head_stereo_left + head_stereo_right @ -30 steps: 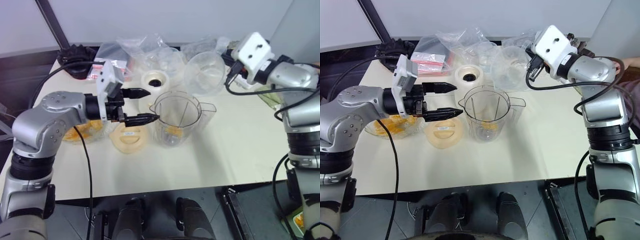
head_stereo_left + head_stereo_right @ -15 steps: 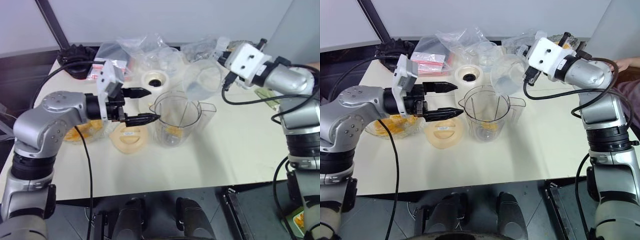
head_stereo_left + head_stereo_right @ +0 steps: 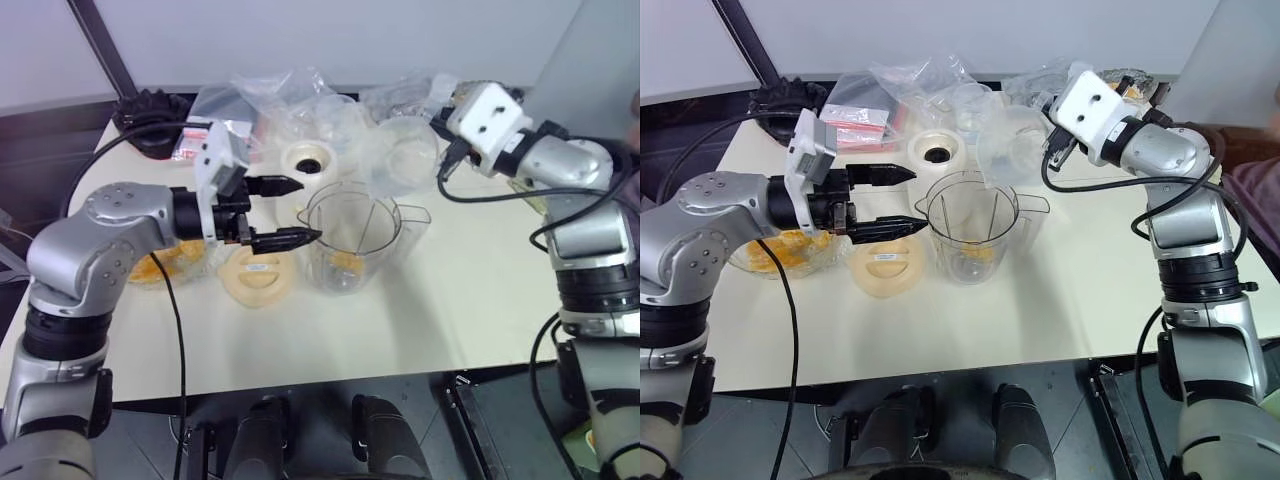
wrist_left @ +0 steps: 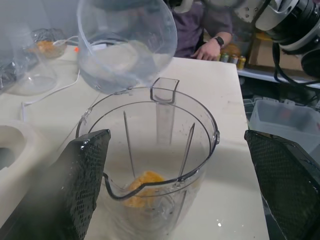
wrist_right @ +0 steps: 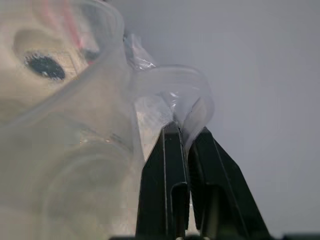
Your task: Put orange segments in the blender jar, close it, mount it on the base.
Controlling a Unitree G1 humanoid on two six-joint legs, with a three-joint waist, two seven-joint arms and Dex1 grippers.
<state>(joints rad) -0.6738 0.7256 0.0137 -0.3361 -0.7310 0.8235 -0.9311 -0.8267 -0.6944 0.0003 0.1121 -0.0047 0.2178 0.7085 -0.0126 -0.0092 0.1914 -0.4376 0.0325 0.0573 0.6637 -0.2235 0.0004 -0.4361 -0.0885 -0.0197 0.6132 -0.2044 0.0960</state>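
Observation:
The clear blender jar stands upright and uncovered at the table's middle, with a few orange segments at its bottom. More orange segments lie in a glass bowl under my left arm. My left gripper is open and level, its fingers beside the jar's left rim with nothing between them. My right gripper is shut on the tab of a smaller clear round container, held tilted in the air just behind the jar. The cream-white base sits behind the jar.
A flat pale orange round lid lies left of the jar. Crumpled plastic bags, red packets and a black object crowd the table's back edge. A person's hand rests beyond the table's right side.
My right wrist has rolled, tilting the clear container and bringing it a little closer to the jar's rim. The left arm has not moved.

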